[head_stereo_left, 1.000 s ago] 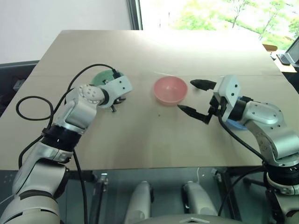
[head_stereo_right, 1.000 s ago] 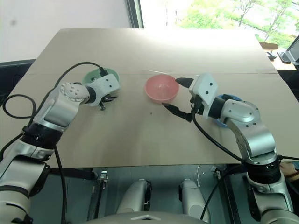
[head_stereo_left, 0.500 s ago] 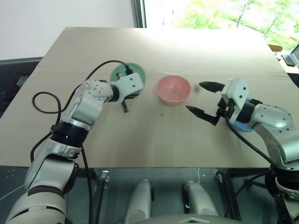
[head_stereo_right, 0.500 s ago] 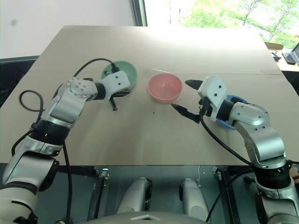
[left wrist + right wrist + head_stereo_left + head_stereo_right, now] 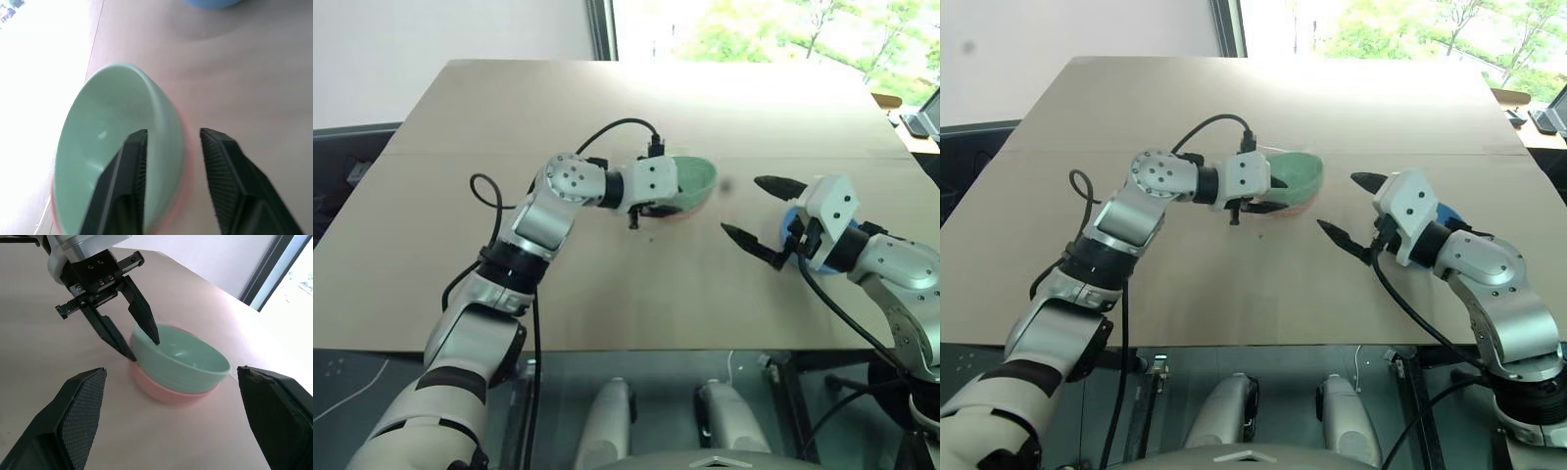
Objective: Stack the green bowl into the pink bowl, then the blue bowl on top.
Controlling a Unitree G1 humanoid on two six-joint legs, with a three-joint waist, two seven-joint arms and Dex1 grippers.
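Centre-left of the head view, the left end effector (image 5: 128, 333) hangs over the near rim of the small round pale mint-green bowl (image 5: 693, 180). One black finger (image 5: 128, 169) sits inside the bowl and the other outside its wall, with a visible gap on each side: the jaws are parted and straddle the rim rather than pinch it. A black cable (image 5: 607, 132) loops up from that wrist.

The green bowl sits nested in the small round salmon-pink bowl (image 5: 161, 390), tilted, its far side raised and its near side low. The pink bowl shows as a thin band beneath and around it, resting on the flat tan cardboard-coloured table (image 5: 607, 284) just above the middle of the frame.

A patch of bare table separates the stacked pair from what lies to the right.

Right of centre, the right end effector (image 5: 763, 214) hovers with its two black fingers spread wide, nothing between them, its opening facing the stacked bowls. In the right wrist view the bowls lie between those two spread pads but well beyond them.

Just behind that end effector, on the right part of the table, the small round bright sky-blue bowl (image 5: 1446, 215) peeks out, mostly hidden by the white wrist housing.
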